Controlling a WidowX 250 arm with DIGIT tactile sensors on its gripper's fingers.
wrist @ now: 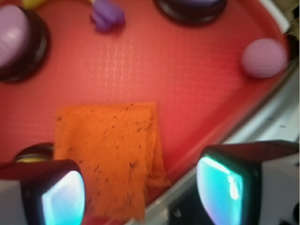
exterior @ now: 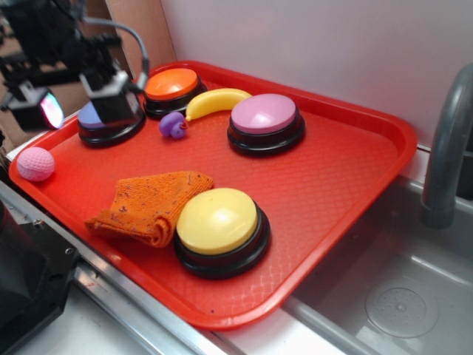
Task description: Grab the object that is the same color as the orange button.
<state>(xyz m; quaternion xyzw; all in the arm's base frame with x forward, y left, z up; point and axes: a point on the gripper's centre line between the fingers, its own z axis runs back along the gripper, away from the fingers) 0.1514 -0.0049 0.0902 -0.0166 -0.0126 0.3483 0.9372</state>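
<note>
Wrist view: the orange rag (wrist: pixel 110 157) lies folded, long axis running between the open pincer's (wrist: pixel 140 192) fingers.

One red tray (exterior: pixel 347 177) holding four dome buttons (exterior: pixel 218 222), one orange knitted rag (exterior: pixel 151 203), one banana (exterior: pixel 218 100), one pink ball (exterior: pixel 35 163), one purple toy (exterior: pixel 173 125)

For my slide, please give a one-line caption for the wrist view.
Open pincer above a folded orange cloth on a red tray, with a pink ball near the tray's edge.
</note>
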